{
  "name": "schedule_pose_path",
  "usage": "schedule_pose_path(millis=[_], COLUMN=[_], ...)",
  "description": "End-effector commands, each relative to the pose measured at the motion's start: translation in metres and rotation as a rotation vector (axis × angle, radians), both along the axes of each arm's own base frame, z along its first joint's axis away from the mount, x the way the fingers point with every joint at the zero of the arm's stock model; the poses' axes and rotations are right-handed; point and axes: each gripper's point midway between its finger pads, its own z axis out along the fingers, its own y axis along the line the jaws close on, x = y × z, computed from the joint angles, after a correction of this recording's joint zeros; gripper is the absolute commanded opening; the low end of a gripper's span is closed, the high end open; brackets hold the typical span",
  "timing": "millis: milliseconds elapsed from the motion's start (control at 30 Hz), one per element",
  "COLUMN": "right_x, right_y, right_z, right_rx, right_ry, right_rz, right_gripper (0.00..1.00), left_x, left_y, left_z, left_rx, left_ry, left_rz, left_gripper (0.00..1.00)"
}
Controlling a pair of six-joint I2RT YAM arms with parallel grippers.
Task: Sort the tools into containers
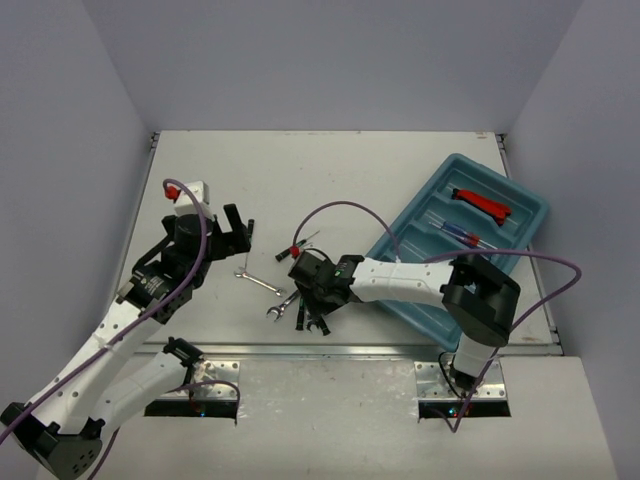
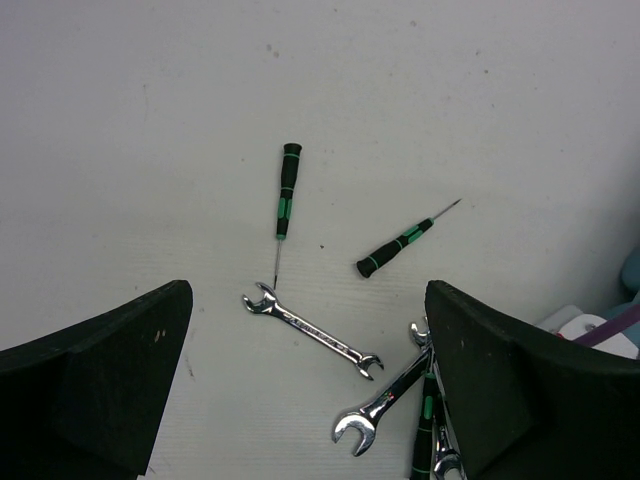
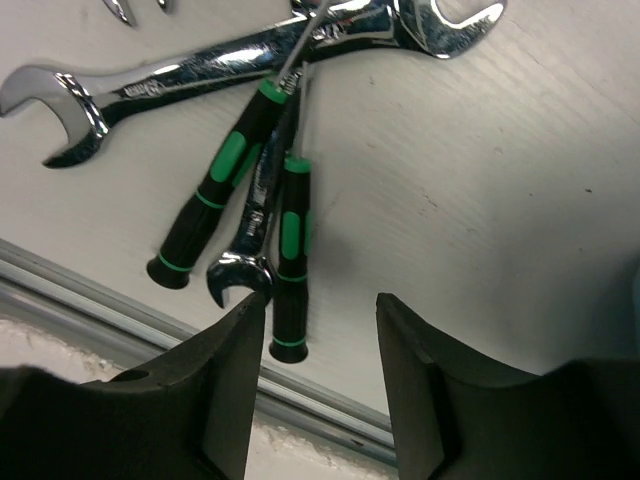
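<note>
Four tools tangled by table edge. Your right gripper jaws half-spread, pinching nothing, off-centre over screwdriver: closing may snag small wrench too, or nudge it overboard. Left gripper jaws wide. Tray well right, part filled.

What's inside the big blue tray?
A red-handled tool lies in one slot of the tray, and a thin blue-and-red tool in the next. The right arm covers the tray's near corner, so anything there is hidden.
</note>
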Motion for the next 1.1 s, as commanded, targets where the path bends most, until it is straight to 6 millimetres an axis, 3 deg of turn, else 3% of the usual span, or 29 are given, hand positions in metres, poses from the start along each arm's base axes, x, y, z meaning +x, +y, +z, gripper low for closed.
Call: schedule_pose_path(millis=[0,200,267,467,767,967,1067], right_x=[0.005,0.006,0.006,0.006,0.004,0.007,0.011], right_y=[0.025,0.02,0.019,0.018,0.01,0.006,0.011], right_z=[0.002,-0.016,-0.018,-0.021,-0.032,-0.028,-0.016], right_rx=[0.049,0.028,0.024,0.018,-0.024,-0.05,-0.025], right_ry=[0.005,0.048,0.052,0.057,0.076,0.064,0.042], right_rz=[0.01,-0.003,-0.004,-0.001,-0.006,-0.012,-0.014], right_gripper=[0.48,0.37,0.29,0.2,0.17,0.01,0.0], left_x=[0.003,0.002,0.002,0.001,0.0,-0.001,-0.002], left_y=[-0.002,-0.003,-0.003,-0.003,-0.003,-0.003,-0.002], left_z=[0.009,0.01,0.011,0.013,0.015,0.016,0.018], left_rx=[-0.014,-0.02,-0.021,-0.026,-0.031,-0.032,-0.034], left_ry=[-0.034,-0.04,-0.045,-0.051,-0.061,-0.066,-0.072], left_rz=[-0.014,-0.025,-0.027,-0.03,-0.031,-0.033,-0.029], left_gripper=[1.0,1.0,1.0,1.0,1.0,1.0,1.0])
